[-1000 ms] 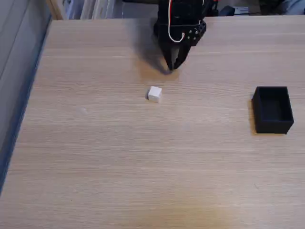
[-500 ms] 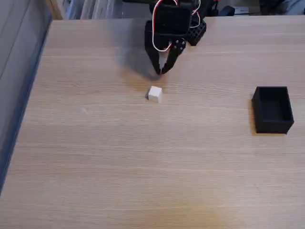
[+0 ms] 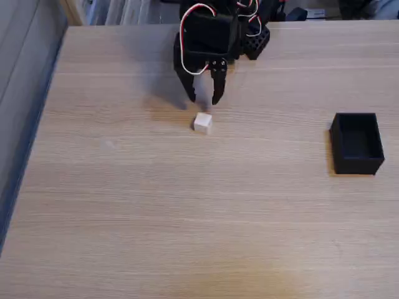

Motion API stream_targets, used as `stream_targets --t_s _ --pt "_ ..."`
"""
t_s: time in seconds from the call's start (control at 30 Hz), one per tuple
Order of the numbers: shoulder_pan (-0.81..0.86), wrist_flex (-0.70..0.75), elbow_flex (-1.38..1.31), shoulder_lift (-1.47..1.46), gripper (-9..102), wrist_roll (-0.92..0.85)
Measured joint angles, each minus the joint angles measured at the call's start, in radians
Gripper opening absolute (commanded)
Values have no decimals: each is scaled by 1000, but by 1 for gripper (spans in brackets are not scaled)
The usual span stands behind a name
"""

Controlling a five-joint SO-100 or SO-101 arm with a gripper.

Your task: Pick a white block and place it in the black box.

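Hand (image 3: 204,99) was spread, two black fingers (image 3: 189,91) apart with a clear gap between the tips, holding nothing. Tips pointed down the fixed view toward the near side of the counter (image 3: 187,218). Hand hung from the black arm (image 3: 209,34) at the top middle of the frame, red and white wires (image 3: 184,43) looping over the arm's body. Shadow of the arm fell on the wood to the left of the fingers.

White block (image 3: 202,122) lay just below the fingertips in the fixed view, near them but not touching, roughly in line with the gap between the fingers, slightly closer to the right finger. Could not tell how high the tips were above the counter surface. Block sat flat on the light wood counter, turned a bit askew to the counter edges, small shadow on its left side.

Black box (image 3: 356,142) stood well apart from the hand and block, at the right side of the frame, open top up, inside looked dark. It sat lower in the frame than the block.

Counter's left edge ran diagonally along a grey-blue strip (image 3: 25,124). Blurred clutter showed past the counter's far edge.
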Motion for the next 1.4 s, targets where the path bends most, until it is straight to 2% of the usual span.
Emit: stream_targets --t_s 0.17,0.5,1.4 --pt "14 -12 -5 -40 23 -55" --pt "-21 -44 -67 -167 23 -51" --pt "18 -117 -187 -426 25 -41"
